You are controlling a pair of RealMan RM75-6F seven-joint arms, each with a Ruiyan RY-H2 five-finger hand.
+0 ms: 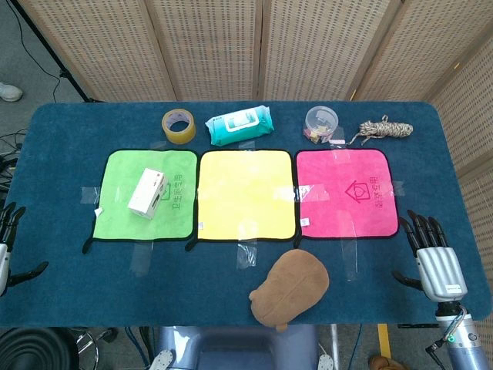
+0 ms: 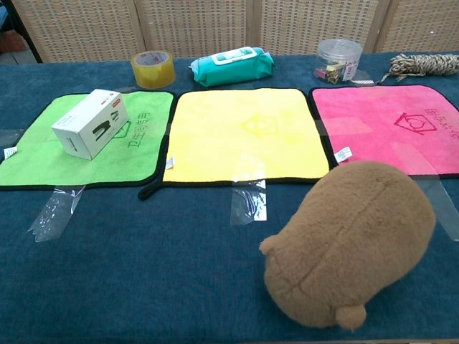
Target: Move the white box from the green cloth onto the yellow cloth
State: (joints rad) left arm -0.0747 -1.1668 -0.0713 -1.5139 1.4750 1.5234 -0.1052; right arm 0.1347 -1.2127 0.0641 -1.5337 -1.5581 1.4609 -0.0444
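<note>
At the far left edge of the table (image 1: 69,293), the left hand (image 1: 8,239) is only partly in frame in the head view; its dark fingers are spread apart and it holds nothing. Just right of it lies the green cloth (image 1: 115,173), taped flat on the blue surface; the white box (image 1: 147,193) rests on this cloth, on its side and angled, near the cloth's middle (the chest view confirms it sits wholly on green, well apart from either hand). Beyond the green cloth's far right corner stands a roll of tape (image 1: 178,126); beside that, a teal pack of wipes (image 1: 239,126). The yellow cloth (image 1: 246,194) occupies the centre, its edges just beside the green cloth on one side and the pink cloth (image 1: 347,193) on the other; nothing lies on it. Near of the yellow cloth, toward the table's near edge, sits a brown plush toy (image 1: 290,287). Far of the pink cloth are a clear round container (image 1: 321,122) and a coil of rope (image 1: 385,127). At the near right, the right hand (image 1: 433,258) is raised above the table near its edge; fingers extended and apart, holding nothing.
</note>
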